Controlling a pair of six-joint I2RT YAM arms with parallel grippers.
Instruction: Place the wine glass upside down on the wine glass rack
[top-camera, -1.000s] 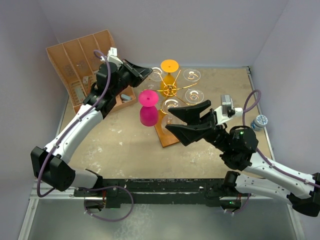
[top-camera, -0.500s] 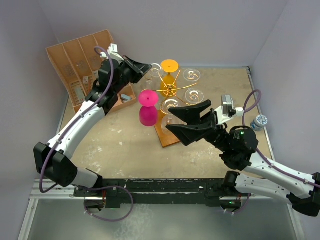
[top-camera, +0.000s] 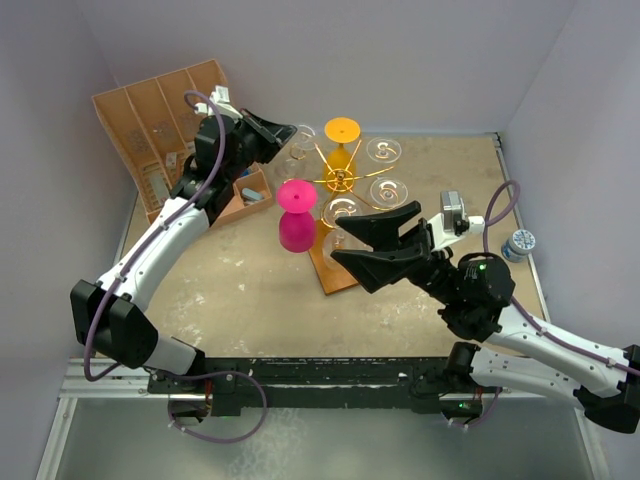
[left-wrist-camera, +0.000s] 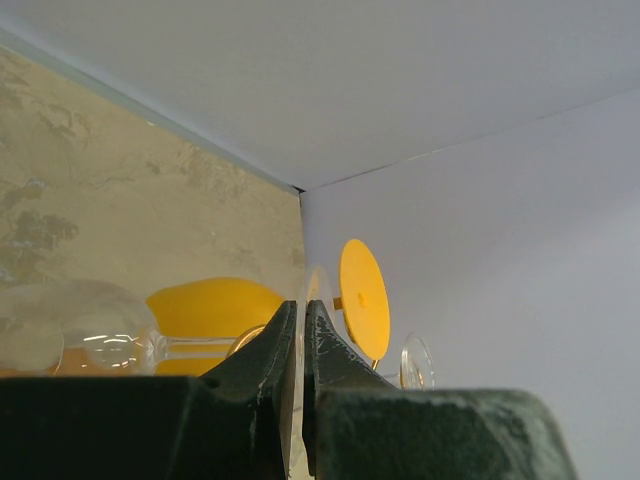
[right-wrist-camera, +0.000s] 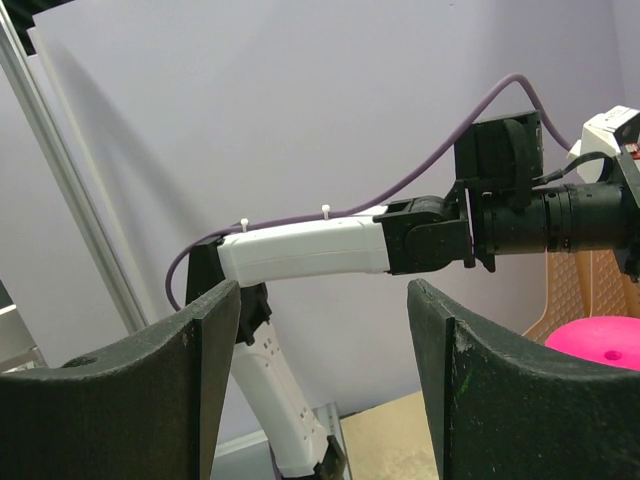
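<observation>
A tan organiser box (top-camera: 165, 125) sits at the desk's (top-camera: 240, 285) far left corner. A pink goblet (top-camera: 297, 218) stands inverted mid-desk, an orange goblet (top-camera: 341, 132) behind it, and a blue-topped container (top-camera: 519, 243) by the right edge.

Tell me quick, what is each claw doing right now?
Left gripper: shut on a clear glass, pinching its foot.
Right gripper: open, holding nothing.

The left gripper (left-wrist-camera: 302, 312), its dark fingers (left-wrist-camera: 268, 350) almost together, pinches the thin edge of what appears to be the foot of a clear wine glass (left-wrist-camera: 95, 345), whose stem and bowl lie sideways across the frame. Just beyond the fingertips is an orange glass (left-wrist-camera: 362, 297), with a further clear foot (left-wrist-camera: 417, 362) beside it. The mottled tan table (left-wrist-camera: 120, 200) and pale walls (left-wrist-camera: 450, 150) lie behind.
</observation>
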